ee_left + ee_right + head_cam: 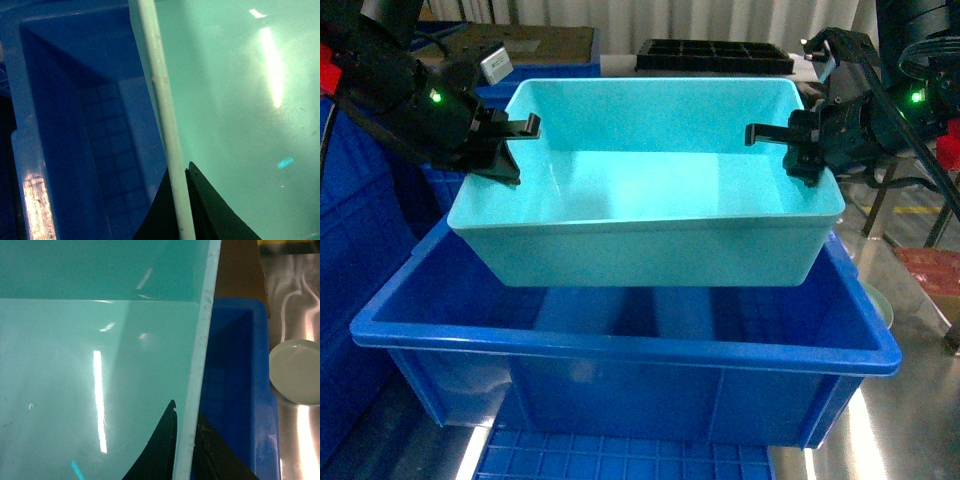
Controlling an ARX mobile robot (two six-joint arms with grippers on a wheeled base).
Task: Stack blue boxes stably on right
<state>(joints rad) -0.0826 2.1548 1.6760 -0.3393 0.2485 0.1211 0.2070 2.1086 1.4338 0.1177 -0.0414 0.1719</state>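
Note:
A light turquoise tub (650, 215) hangs over the open royal-blue crate (620, 345), its base down inside the crate's mouth. My left gripper (505, 140) is shut on the tub's left rim (162, 115), one finger inside and one outside. At the other end my right gripper (798, 150) is shut on the tub's right rim (197, 385) the same way. The crate's inner wall (100, 150) shows below the left rim, and its right wall (240, 390) shows past the right rim.
A black compartment tray (715, 55) lies behind the tub. More blue crates (360, 230) stand at the left, and a blue lid (620, 458) lies at the front. A pale round dish (296, 370) rests on the metal table right of the crate.

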